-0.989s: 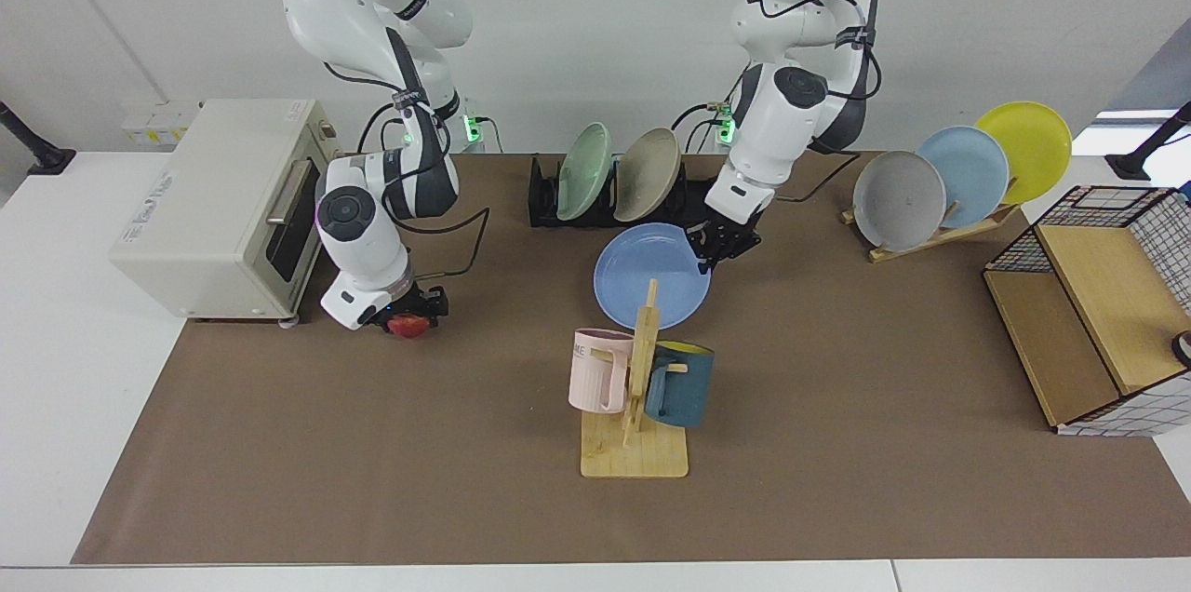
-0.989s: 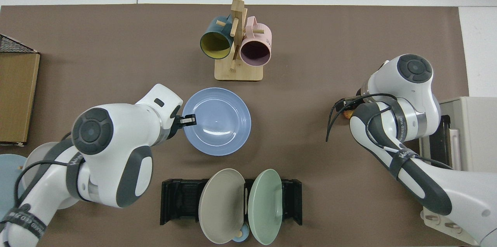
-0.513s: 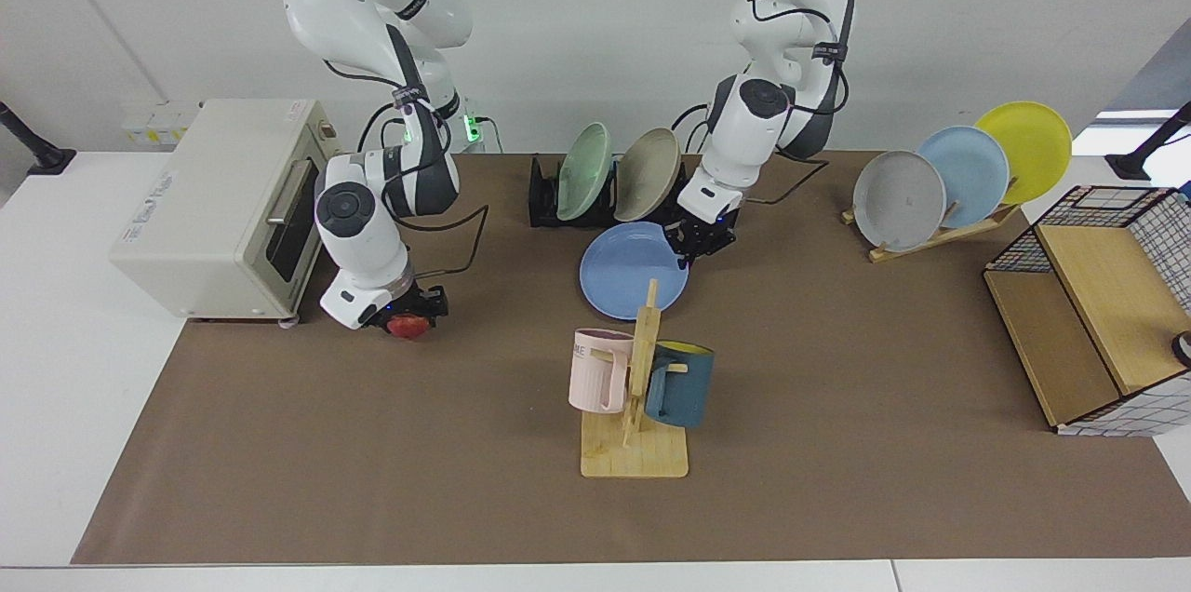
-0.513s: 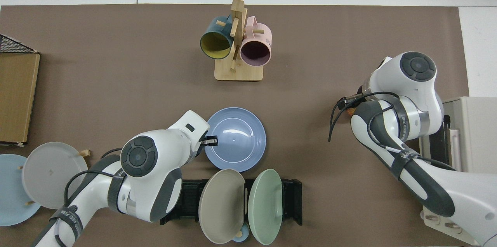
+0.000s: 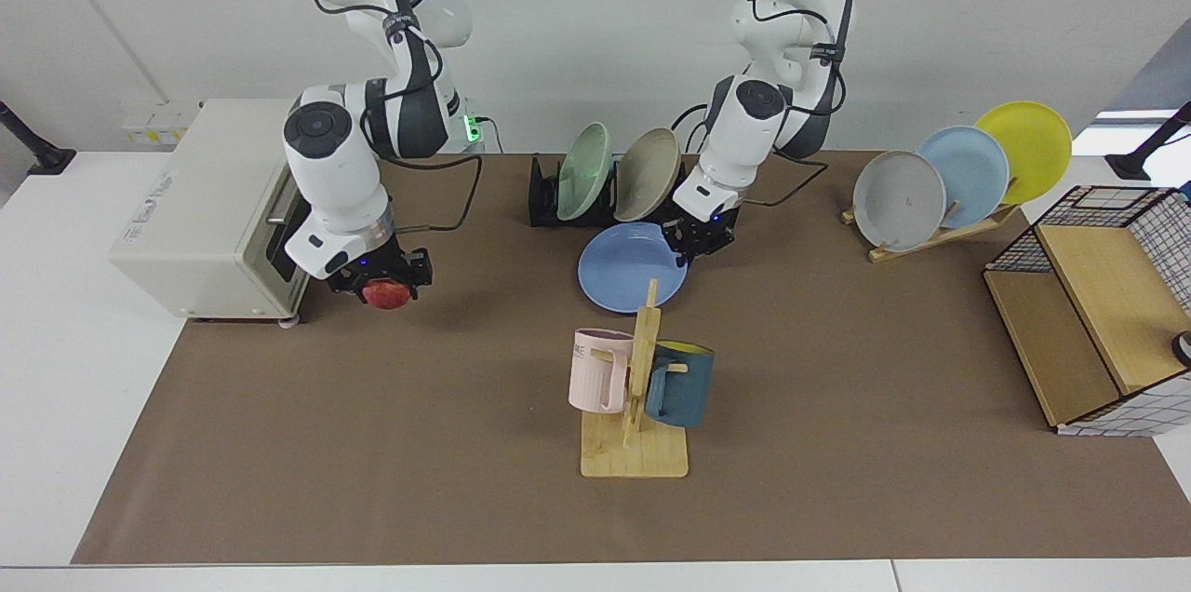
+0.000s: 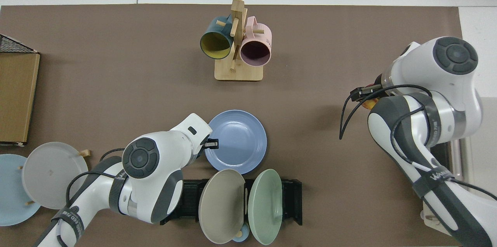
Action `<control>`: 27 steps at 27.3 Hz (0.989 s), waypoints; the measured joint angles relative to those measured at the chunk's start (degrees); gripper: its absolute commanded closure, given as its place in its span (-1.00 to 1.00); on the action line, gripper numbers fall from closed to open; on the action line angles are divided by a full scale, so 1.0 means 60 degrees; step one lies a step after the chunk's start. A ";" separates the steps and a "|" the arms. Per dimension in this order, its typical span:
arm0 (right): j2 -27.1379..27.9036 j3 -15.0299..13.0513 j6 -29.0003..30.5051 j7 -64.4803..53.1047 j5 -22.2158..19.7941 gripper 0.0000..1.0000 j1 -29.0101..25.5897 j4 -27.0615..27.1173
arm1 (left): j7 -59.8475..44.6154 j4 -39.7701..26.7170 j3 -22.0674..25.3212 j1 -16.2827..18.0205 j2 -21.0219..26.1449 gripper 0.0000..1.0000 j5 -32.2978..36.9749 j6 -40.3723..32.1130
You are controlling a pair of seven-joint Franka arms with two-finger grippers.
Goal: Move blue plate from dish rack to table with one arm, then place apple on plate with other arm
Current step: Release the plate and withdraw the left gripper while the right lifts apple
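Left hand clamps the blue plate's right rim, lowering it onto the desk before the dish rack; right hand, far left, grips the apple aloft, ready for delivery.

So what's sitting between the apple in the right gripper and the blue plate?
Only bare brown mat lies between the apple and the blue plate, clearest in the facing view.

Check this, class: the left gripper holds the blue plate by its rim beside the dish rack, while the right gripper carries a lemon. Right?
Not quite. The facing view shows the right gripper carrying the red apple, not a lemon. The rest stands.
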 measured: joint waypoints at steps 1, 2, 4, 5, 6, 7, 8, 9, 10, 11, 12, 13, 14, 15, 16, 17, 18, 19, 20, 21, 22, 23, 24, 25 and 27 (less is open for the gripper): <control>-0.0153 -0.0002 -0.0124 0.0000 0.0042 1.00 -0.0008 0.0004 | 0.0012 0.0005 -0.0002 0.0000 0.0005 -1.00 0.0001 -0.0051; -0.0310 -0.0006 -0.0248 0.0000 0.0079 1.00 -0.0022 0.0005 | 0.0025 0.0022 -0.0004 0.0000 0.0007 -1.00 0.0002 -0.0139; -0.0610 -0.0011 -0.0512 0.0000 0.0133 1.00 -0.0057 0.0014 | 0.0053 0.0097 0.0003 0.0000 0.0007 -1.00 0.0059 -0.0362; -0.0725 -0.0011 -0.0615 0.0000 0.0140 1.00 -0.0071 0.0018 | 0.0060 0.0151 0.0015 0.0002 0.0007 -1.00 0.0132 -0.0464; -0.0833 -0.0012 -0.0711 0.0000 0.0144 1.00 -0.0084 0.0024 | 0.0060 0.0225 0.0037 0.0003 0.0008 -1.00 0.0244 -0.0605; -0.0931 -0.0012 -0.0802 0.0000 0.0148 1.00 -0.0093 0.0028 | 0.0060 0.0320 0.0069 0.0005 0.0009 -1.00 0.0366 -0.0787; -0.1009 -0.0012 -0.0863 0.0000 0.0152 1.00 -0.0098 0.0028 | 0.0060 0.0433 0.0112 0.0009 0.0011 -1.00 0.0491 -0.0993; -0.1081 -0.0012 -0.0910 0.0000 0.0155 1.00 -0.0100 0.0028 | 0.0060 0.0586 0.0174 0.0016 0.0013 -1.00 0.0641 -0.1253; -0.1136 -0.0011 -0.0942 0.0000 0.0157 1.00 -0.0100 0.0027 | 0.0060 0.0785 0.0252 0.0034 0.0013 -1.00 0.0797 -0.1561; -0.1171 -0.0008 -0.0962 0.0000 0.0159 1.00 -0.0100 0.0027 | 0.0060 0.1011 0.0329 0.0070 0.0013 -1.00 0.0949 -0.1894; -0.1187 -0.0007 -0.0970 0.0000 0.0160 1.00 -0.0099 0.0027 | 0.0060 0.1245 0.0377 0.0140 0.0013 -1.00 0.1076 -0.2239; -0.1190 -0.0004 -0.0971 0.0000 0.0160 1.00 -0.0099 0.0026 | 0.0061 0.1485 0.0406 0.0223 0.0011 -1.00 0.1180 -0.2605; -0.1188 -0.0004 -0.0971 0.0000 0.0160 1.00 -0.0099 0.0023 | 0.0067 0.1764 0.0432 0.0322 0.0007 -1.00 0.1288 -0.3043; -0.1187 -0.0004 -0.0971 0.0000 0.0160 1.00 -0.0099 0.0015 | 0.0087 0.2047 0.0449 0.0418 0.0000 -1.00 0.1404 -0.3484; -0.1186 -0.0004 -0.0971 0.0000 0.0160 1.00 -0.0099 0.0008 | 0.0118 0.2339 0.0462 0.0504 -0.0006 -1.00 0.1519 -0.3927; -0.1185 -0.0004 -0.0971 0.0000 0.0160 1.00 -0.0099 0.0001 | 0.0146 0.2634 0.0481 0.0576 -0.0015 -1.00 0.1637 -0.4358; -0.1183 -0.0004 -0.0971 0.0000 0.0161 1.00 -0.0099 -0.0003 | 0.0162 0.2910 0.0499 0.0639 -0.0024 -1.00 0.1756 -0.4752; -0.1182 -0.0004 -0.0971 0.0000 0.0162 1.00 -0.0099 -0.0006 | 0.0166 0.3188 0.0529 0.0691 -0.0035 -1.00 0.1859 -0.5138; -0.1181 -0.0003 -0.0971 0.0000 0.0163 1.00 -0.0097 -0.0007 | 0.0171 0.3522 0.0584 0.0747 -0.0053 -1.00 0.1954 -0.5593; -0.1180 -0.0001 -0.0971 0.0000 0.0164 1.00 -0.0093 -0.0007 | 0.0182 0.3813 0.0656 0.0784 -0.0070 -1.00 0.2011 -0.5985; -0.1180 0.0003 -0.0971 0.0000 0.0168 1.00 -0.0086 -0.0007 | 0.0200 0.4113 0.0767 0.0800 -0.0087 -1.00 0.2054 -0.6394; -0.1180 0.0008 -0.0971 0.0000 0.0180 1.00 -0.0076 -0.0008 | 0.0223 0.4397 0.0899 0.0805 -0.0103 -1.00 0.2078 -0.6783; -0.1179 0.0014 -0.0971 0.0002 0.0217 1.00 -0.0065 -0.0008 | 0.0251 0.4630 0.1028 0.0808 -0.0114 -1.00 0.2089 -0.7112; -0.1179 0.0022 -0.0971 0.0006 0.0321 1.00 -0.0049 -0.0009 | 0.0321 0.4882 0.1199 0.0812 -0.0127 -1.00 0.2093 -0.7478; -0.1177 0.0026 -0.0971 0.0036 0.0548 1.00 0.0030 -0.0009 | 0.0594 0.5192 0.1505 0.0819 -0.0143 -1.00 0.2093 -0.7955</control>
